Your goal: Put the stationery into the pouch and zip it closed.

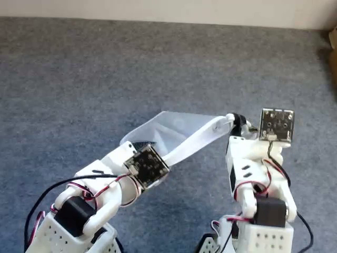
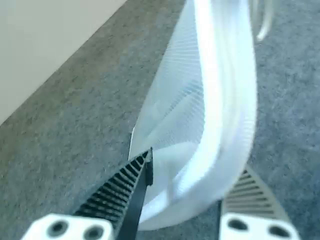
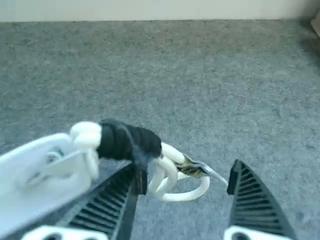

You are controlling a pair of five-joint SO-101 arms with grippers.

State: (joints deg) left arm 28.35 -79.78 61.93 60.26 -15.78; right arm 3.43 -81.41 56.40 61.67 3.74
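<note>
The white translucent mesh pouch (image 1: 179,132) is stretched between the two arms over the grey carpet. My left gripper (image 1: 140,146) is partly open around the pouch's near end; in the left wrist view the pouch (image 2: 200,125) fills the gap between the black ribbed fingers (image 2: 130,185) of that gripper (image 2: 195,170). At the pouch's other end is the zipper pull (image 3: 127,140), wrapped in black tape, with a white cord loop (image 3: 175,187). My right gripper (image 3: 186,167) stands open around that pull (image 1: 238,122), and the loop touches one finger. I cannot see what is inside the pouch.
Grey carpet (image 1: 79,74) covers the whole work surface. A pale wall strip (image 1: 158,8) runs along the far edge. A brown object (image 1: 333,47) shows at the far right edge.
</note>
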